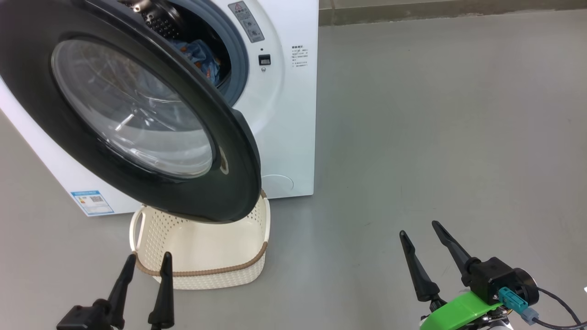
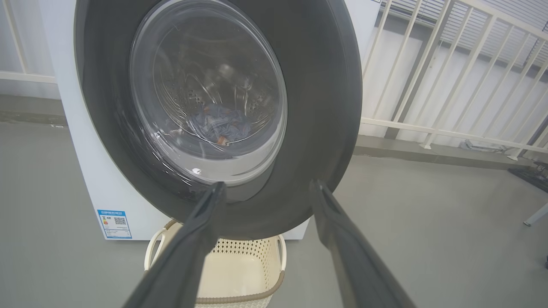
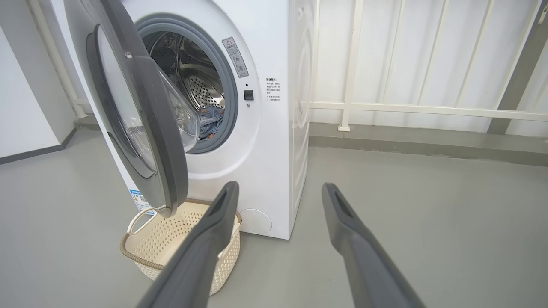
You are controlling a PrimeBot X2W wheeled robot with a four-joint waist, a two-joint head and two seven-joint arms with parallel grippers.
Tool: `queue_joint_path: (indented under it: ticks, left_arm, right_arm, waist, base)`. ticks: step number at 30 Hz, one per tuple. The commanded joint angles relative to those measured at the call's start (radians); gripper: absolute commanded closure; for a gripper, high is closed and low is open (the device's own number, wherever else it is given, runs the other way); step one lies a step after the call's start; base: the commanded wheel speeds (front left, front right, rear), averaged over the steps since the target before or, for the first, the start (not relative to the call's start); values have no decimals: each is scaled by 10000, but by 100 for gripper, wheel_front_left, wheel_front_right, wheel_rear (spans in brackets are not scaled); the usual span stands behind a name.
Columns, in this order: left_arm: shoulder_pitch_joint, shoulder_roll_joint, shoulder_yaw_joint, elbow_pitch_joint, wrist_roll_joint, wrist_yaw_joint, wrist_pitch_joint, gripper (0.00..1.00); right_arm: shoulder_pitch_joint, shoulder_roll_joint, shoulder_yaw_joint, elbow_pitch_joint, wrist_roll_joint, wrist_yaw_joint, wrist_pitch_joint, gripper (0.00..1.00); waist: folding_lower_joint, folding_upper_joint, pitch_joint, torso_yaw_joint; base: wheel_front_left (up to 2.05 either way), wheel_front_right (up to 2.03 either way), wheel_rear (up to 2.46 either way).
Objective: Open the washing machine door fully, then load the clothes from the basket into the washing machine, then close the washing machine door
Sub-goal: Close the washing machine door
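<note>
Clothes point(image 1: 202, 57), blue and crumpled, sit in the drum at the top of the head view. The basket point(image 1: 215, 278) at lower centre looks empty, so I judge closing is what remains. The washing machine door point(image 1: 133, 110) stands half swung out from the washing machine point(image 1: 284, 114). It is hinged toward the frame's left, and its free edge hangs over the basket's far end. The left gripper point(image 1: 150, 255), lower left, has its fingers spread and holds nothing. The right gripper point(image 1: 418, 228), lower right, is equally spread and empty, well apart from the door over bare floor point(image 1: 435, 114).

In the left wrist view the door's outer face spans the upper centre, straight ahead of the parted fingers, with the basket below them. This arm looks the nearer. A push on the black rim near the free edge, at frame right, should swing the door shut.

In the right wrist view the door shows nearly edge-on at the left, with a wide gap between it and the grey gasket point(image 3: 233, 85). Open floor lies to the right, and a white railing point(image 3: 428, 109) stands behind.
</note>
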Motion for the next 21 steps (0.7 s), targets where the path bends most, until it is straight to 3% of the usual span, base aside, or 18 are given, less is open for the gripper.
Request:
queue_joint_path:
  ticks: [1,20,21]
  left_arm:
    - [-184,89,371,-213,69,-27,-64,0]
    - [-138,55,285,-200,83,-27,-64,0]
    - [-136,53,269,-200,87,-27,-64,0]
  right_arm:
    - [-180,39,263,-226,22,16,-120,0]
    - [-178,-14,272,-227,-43,16,-120,0]
    - [-165,-17,241,-211,-45,16,-120,24]
  waist:
    - [0,0,2,1]
    - [0,0,28,148]
    - [0,0,32,160]
  base:
    - [0,0,0]
    - [0,0,0]
    - [0,0,0]
